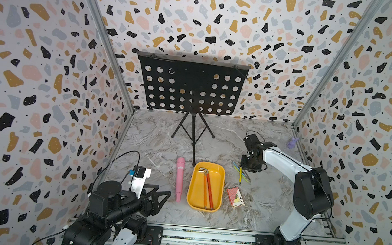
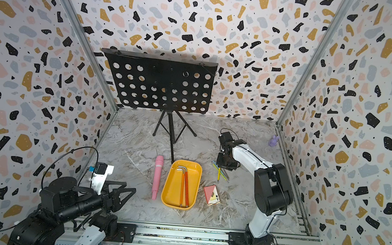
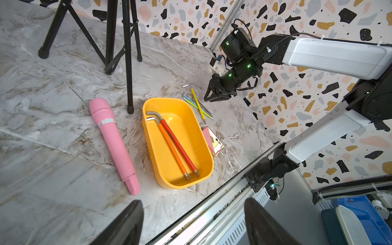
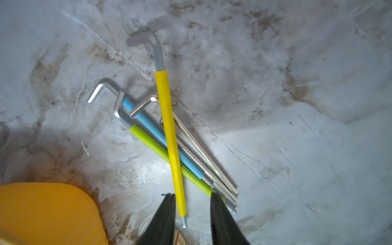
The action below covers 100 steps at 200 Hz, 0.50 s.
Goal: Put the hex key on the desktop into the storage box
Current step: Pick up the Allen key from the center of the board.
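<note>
Yellow plastic fills only the lower left corner of the right wrist view, where the frame cuts off the storage box (image 4: 48, 210). Both top views show it whole at lower centre of the desktop (image 1: 154, 143).

The right gripper (image 4: 192, 196) runs off the bottom edge. Its fingers stand parted astride the tail of the yellow hex key (image 4: 171, 137), not clamped on it. That key's bent head, at upper centre, is blurred. The left gripper (image 3: 193, 201), also cropped at the bottom, is spread wide and empty.

Two keys lie in the box: the orange hex key (image 1: 205, 189) and the red hex key (image 1: 210, 192). On the marble right of the box the yellow one crosses the blue hex key (image 4: 148, 123) and the green hex key (image 4: 152, 145). With them are bare steel keys (image 4: 141, 106), at least two, too overlapped to count surely.

Elsewhere there is one pink microphone (image 1: 179, 179), one red card box (image 1: 235, 196) and one black music stand (image 1: 190, 88). One purple figure (image 1: 293, 142) is too small to make out.
</note>
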Available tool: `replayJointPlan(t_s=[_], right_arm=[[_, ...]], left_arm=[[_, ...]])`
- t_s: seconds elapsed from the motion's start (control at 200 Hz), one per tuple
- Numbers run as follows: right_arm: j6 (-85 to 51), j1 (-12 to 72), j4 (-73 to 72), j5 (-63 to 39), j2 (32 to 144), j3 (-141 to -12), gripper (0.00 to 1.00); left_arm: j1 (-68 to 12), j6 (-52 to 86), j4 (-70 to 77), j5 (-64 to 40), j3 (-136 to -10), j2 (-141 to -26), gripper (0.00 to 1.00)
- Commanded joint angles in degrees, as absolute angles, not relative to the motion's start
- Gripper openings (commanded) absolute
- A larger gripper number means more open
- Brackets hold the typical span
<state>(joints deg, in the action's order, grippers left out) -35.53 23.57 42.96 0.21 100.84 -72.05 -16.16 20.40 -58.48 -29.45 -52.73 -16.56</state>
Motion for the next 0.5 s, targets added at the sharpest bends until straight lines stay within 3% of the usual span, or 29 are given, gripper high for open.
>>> replayJointPlan(t_s=[0.0, 0.235, 0.496], right_arm=[[-34.1, 23.6, 44.3, -0.6, 101.5, -75.4, 0.33], [-34.3, 23.6, 43.7, -1.7, 104.7, -76.9, 0.36], [-34.8, 23.6, 42.0, -2.2, 106.8, -76.2, 0.3]], left_arm=[[-15.9, 20.5, -57.2, -29.4, -52.0, -16.3, 0.78], [-15.9, 20.5, -57.1, -29.5, -52.1, -16.5, 0.78], [-15.8, 20.5, -57.1, -29.5, -52.0, -16.5, 0.78]])
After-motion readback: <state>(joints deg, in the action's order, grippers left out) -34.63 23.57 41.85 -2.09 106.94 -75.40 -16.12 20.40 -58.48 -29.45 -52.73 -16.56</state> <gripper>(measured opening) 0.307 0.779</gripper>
